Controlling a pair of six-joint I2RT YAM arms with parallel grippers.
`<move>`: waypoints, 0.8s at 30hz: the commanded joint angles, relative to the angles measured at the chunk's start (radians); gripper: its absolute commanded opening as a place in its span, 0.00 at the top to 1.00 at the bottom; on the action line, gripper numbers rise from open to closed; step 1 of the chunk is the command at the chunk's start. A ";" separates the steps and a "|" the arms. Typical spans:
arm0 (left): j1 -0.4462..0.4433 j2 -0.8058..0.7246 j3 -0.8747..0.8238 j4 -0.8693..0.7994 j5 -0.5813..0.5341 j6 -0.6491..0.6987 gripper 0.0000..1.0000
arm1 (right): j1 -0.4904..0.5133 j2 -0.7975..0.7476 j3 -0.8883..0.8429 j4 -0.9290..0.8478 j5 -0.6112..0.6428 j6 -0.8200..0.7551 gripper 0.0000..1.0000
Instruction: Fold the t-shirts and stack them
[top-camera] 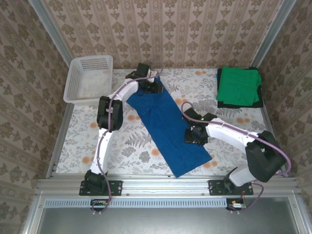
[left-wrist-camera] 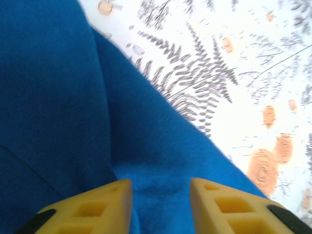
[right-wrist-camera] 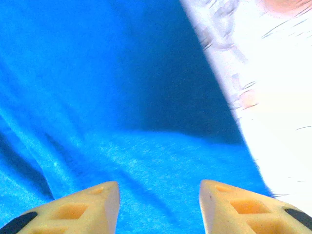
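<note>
Blue tee (top-camera: 168, 131): fold judged not in hand. Left end effector (left-wrist-camera: 161, 187), right end effector (right-wrist-camera: 158, 192): held apart over it. Edge pinch is likely needed next.

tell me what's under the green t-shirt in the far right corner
A dark t-shirt lies under the green t-shirt, its edges peeking out at the near side and left. Its middle is covered.

Left arm (top-camera: 103, 146), right arm (top-camera: 233, 133): white links, black joints, mauve cables; left gripper (left-wrist-camera: 161, 190), right gripper (right-wrist-camera: 159, 192): yellow, square hollows.
</note>
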 commanded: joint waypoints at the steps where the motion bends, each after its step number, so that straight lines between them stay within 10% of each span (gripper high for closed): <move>1: -0.004 -0.135 -0.026 -0.084 -0.012 0.046 0.59 | -0.067 -0.001 0.003 -0.028 0.069 -0.070 0.51; 9: -0.034 -0.398 -0.577 0.212 -0.092 -0.023 0.55 | -0.101 0.107 -0.080 0.073 -0.026 -0.103 0.53; 24: -0.072 0.039 -0.127 0.104 0.017 -0.084 0.65 | 0.257 0.067 -0.132 0.226 -0.102 0.245 0.55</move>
